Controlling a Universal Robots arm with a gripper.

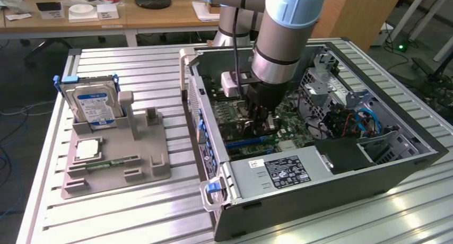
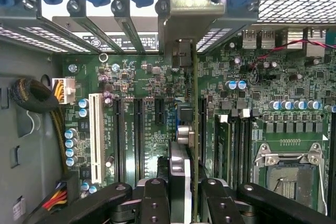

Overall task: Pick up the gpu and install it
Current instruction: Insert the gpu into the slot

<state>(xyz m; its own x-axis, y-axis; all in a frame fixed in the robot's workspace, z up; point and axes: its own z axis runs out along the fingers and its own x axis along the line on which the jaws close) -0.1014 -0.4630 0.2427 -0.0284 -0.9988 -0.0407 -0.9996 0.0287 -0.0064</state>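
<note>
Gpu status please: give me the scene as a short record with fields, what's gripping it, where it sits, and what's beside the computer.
gpu: held edge-on, over the motherboard's expansion slots
jaws: closed on the gpu
seated in slot: cannot tell
computer case: open, lying on its side on the table
parts tray: beside the case, on the exterior view's left
hard drive: upright in the tray
memory stick: on its long edge in the tray
</note>
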